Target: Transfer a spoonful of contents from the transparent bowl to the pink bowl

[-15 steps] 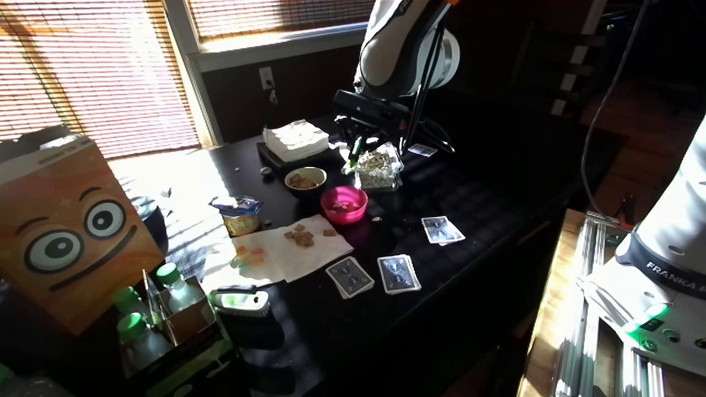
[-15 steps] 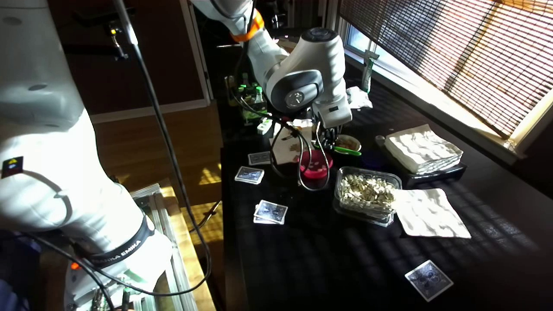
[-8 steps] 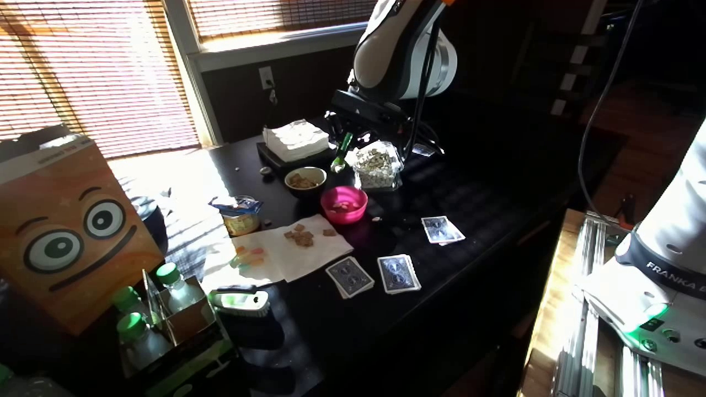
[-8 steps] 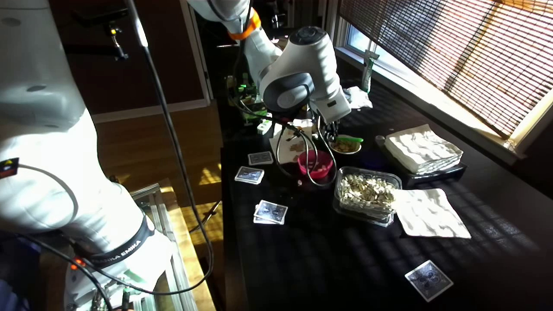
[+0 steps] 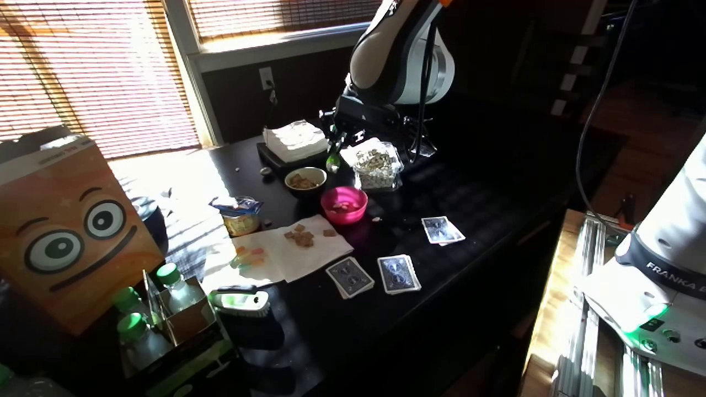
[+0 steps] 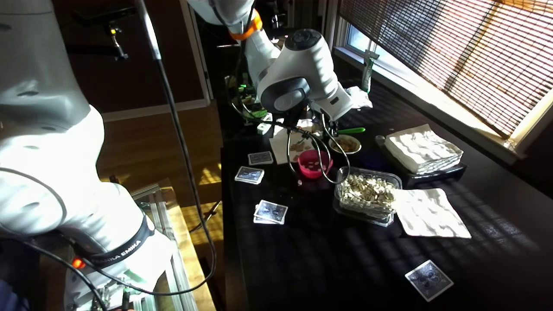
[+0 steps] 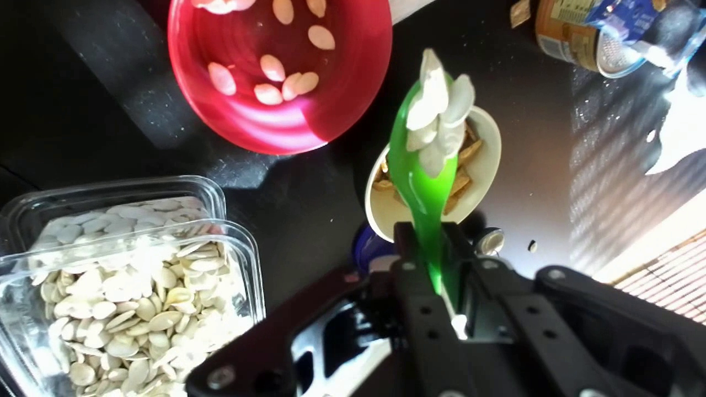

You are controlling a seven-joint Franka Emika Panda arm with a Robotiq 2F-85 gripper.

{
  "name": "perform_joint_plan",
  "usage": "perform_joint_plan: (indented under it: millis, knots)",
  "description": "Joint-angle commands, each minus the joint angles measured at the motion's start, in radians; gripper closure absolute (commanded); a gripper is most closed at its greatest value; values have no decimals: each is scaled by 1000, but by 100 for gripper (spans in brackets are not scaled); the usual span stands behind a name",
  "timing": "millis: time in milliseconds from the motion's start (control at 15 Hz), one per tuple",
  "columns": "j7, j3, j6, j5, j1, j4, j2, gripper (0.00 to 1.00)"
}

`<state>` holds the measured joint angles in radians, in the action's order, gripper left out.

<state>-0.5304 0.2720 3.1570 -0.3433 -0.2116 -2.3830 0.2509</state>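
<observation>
My gripper (image 7: 430, 237) is shut on the handle of a green spoon (image 7: 422, 193) in the wrist view. Several pale seeds (image 7: 438, 118) lie in the spoon's head. The pink bowl (image 7: 265, 135) holds several seeds and stands to the left of the spoon head there. The transparent bowl (image 7: 255, 275), a clear plastic box full of seeds, is at lower left. In an exterior view, the gripper (image 5: 337, 135) holds the spoon (image 5: 333, 160) above the table, behind the pink bowl (image 5: 345, 215) and left of the transparent bowl (image 5: 380, 184). The spoon also shows in an exterior view (image 6: 352, 130).
A cream bowl (image 7: 488, 171) with brown pieces lies behind the spoon in the wrist view. A napkin stack (image 5: 295, 140), a can (image 5: 241, 224), a paper towel (image 5: 314, 259) with bits on it and card piles (image 5: 398, 274) surround the bowls. Arm cables (image 6: 319, 147) hang near the pink bowl.
The gripper and spoon have moved away from the transparent bowl, leftward in an exterior view, and the spoon has turned. The bowls have not moved.
</observation>
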Motion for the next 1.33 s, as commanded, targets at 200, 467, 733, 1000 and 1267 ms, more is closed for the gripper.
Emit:
perform_joint_plan:
  millis: [200, 467, 733, 1000, 1267]
  knots:
    - [99, 126, 71, 1, -130, -1, 38, 96]
    - [105, 131, 76, 1, -139, -1, 48, 86]
    - [130, 206, 93, 5, -208, 7, 68, 96]
    - [174, 327, 140, 19, -320, 6, 99, 96]
    - [216, 430, 259, 71, -427, 4, 158, 96]
